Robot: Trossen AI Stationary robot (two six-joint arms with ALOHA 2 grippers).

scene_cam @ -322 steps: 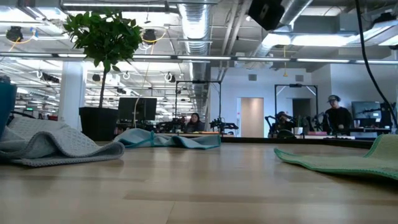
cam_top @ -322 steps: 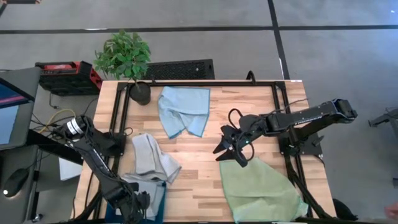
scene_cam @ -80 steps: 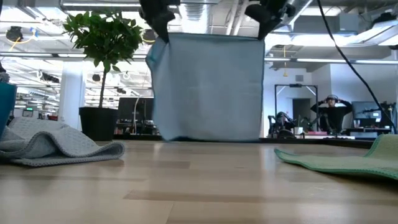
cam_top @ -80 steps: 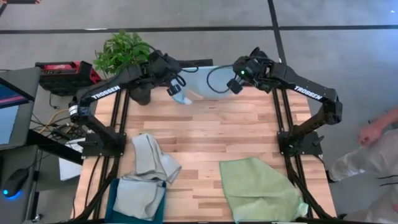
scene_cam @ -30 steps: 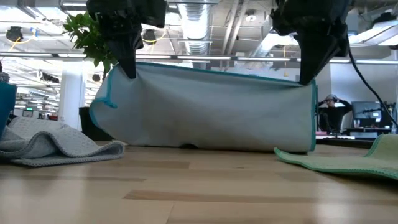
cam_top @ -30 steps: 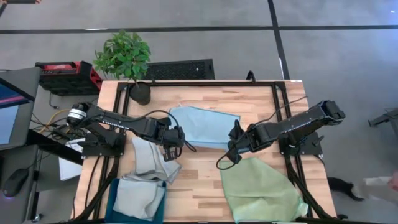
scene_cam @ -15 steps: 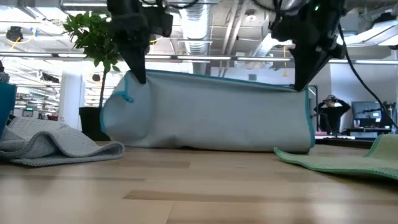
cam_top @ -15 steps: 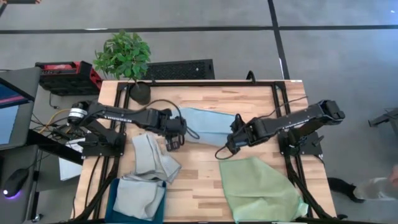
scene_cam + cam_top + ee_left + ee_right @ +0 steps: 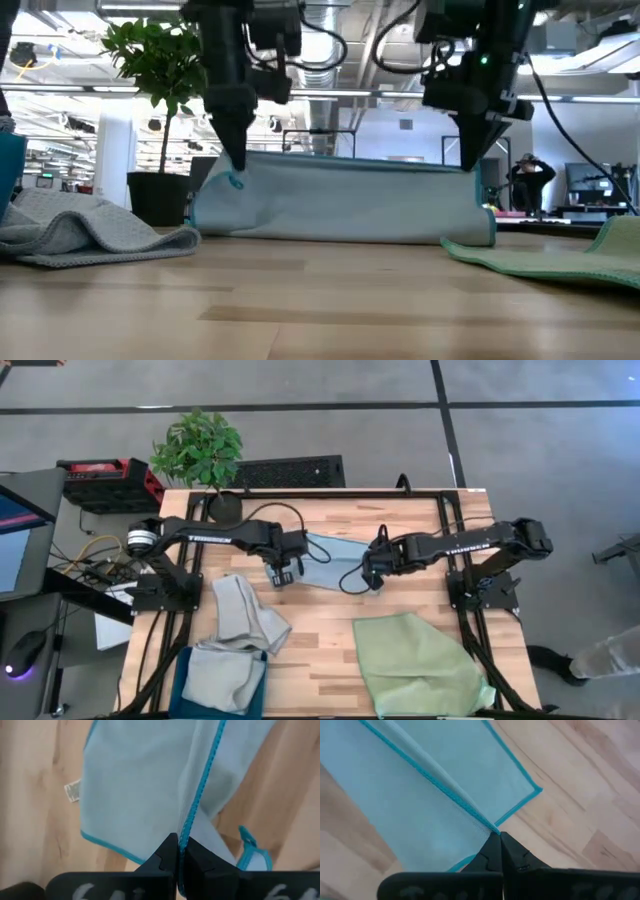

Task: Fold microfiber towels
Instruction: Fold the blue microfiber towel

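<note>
A light blue towel (image 9: 335,557) with a teal hem is held up by one edge at mid-table between my two grippers. My left gripper (image 9: 283,572) is shut on its left end and my right gripper (image 9: 372,578) on its right end. In the low view the held edge (image 9: 350,160) runs nearly straight between the fingers, and the towel's lower part (image 9: 340,232) lies on the table. A pale grey towel (image 9: 245,615) lies crumpled near the left. Another grey towel (image 9: 225,678) rests in the teal bin. The green towel (image 9: 415,660) lies spread at the near right. My left gripper pinches the towel's teal-hemmed edge (image 9: 187,831) between its two fingertips, coming from above and pointing down. The cloth hangs below the fingers down to the table. One layer or several, I cannot tell. My right gripper pinches the same hemmed edge (image 9: 487,826) at its other end between its fingertips, from above and pointing steeply down. The edge is drawn nearly taut toward the left gripper, and the cloth below sags onto the table.
A potted plant (image 9: 200,452) stands at the far left corner. The teal bin (image 9: 185,682) sits at the near left corner. Bare wood (image 9: 320,645) lies between the grey and green towels. People show in the room beyond the table.
Both grippers, still shut on the blue towel's edge, have moved toward the table's far edge and sunk lower. The held edge has travelled over the part lying on the table, so the towel hangs shorter and doubles over itself.
</note>
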